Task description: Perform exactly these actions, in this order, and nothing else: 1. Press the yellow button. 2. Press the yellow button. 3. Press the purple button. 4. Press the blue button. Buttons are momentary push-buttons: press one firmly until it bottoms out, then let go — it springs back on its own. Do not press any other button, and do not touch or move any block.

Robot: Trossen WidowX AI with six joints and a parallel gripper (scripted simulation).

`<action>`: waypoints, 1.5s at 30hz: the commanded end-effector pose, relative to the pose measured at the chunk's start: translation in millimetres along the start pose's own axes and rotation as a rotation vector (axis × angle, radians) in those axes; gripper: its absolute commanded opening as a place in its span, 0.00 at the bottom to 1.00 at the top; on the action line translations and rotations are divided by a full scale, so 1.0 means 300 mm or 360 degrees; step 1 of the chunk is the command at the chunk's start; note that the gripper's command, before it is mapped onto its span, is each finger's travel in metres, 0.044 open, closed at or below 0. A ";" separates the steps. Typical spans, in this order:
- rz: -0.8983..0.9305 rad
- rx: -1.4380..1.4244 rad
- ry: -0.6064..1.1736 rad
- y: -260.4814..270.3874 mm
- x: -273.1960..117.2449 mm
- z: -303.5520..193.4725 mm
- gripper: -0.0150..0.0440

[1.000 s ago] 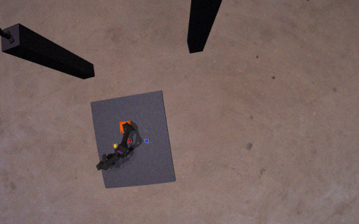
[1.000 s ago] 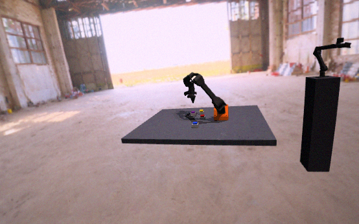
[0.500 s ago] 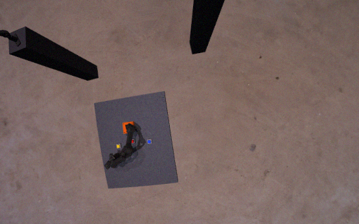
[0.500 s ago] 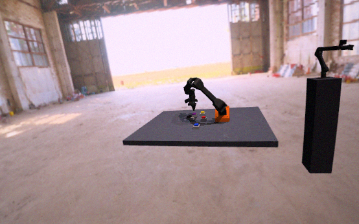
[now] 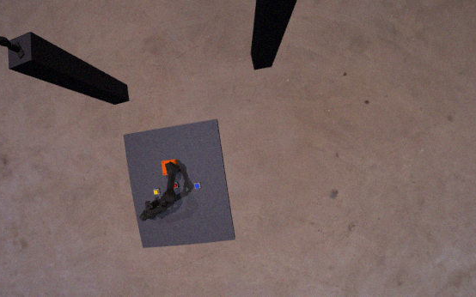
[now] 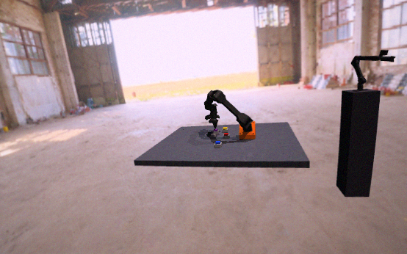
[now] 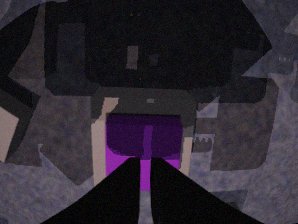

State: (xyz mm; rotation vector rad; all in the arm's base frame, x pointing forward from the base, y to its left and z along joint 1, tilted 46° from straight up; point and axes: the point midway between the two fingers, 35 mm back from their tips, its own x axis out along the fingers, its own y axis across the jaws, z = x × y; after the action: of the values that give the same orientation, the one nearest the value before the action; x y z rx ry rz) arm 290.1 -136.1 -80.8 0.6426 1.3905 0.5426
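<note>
The purple button [image 6: 215, 130] [image 7: 120, 167] is in its pale housing. My gripper [image 6: 215, 127] [image 7: 145, 168] is shut and empty, pointing down over the purple button. In the wrist view the fingertips overlap the near part of the purple cap, and their shadow covers its far part. I cannot tell whether they touch it. The yellow button [image 5: 155, 192] [image 6: 225, 128] stands beside the arm. The blue button [image 5: 197, 185] [image 6: 217, 142] stands apart from the gripper. The arm hides the purple button in the top view.
A red button [image 5: 175, 185] [image 6: 226, 134] lies close beside the arm. The orange base [image 5: 164, 168] [image 6: 247, 136] carries the arm on the dark board [image 5: 189, 232] [image 6: 184, 155]. A pale-topped object [image 7: 7, 132] shows at the left edge of the wrist view. A black pillar [image 6: 358, 147] stands off the board.
</note>
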 end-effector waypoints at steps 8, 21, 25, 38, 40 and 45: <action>0.0015 0.0014 0.0004 0.002 0.059 -0.005 0.29; 0.0015 0.0014 0.0004 0.002 0.059 -0.005 0.29; 0.0015 0.0014 0.0004 0.002 0.059 -0.005 0.29; 0.0013 0.0015 0.0004 0.000 -0.053 -0.005 0.29; 0.0012 0.0015 0.0004 -0.001 -0.062 -0.005 0.29; 0.0009 0.0016 0.0006 -0.004 -0.251 -0.005 0.29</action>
State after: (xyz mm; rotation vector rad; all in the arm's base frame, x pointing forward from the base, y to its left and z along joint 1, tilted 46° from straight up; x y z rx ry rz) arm 284.4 -161.2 -54.4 0.6695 1.4069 0.5541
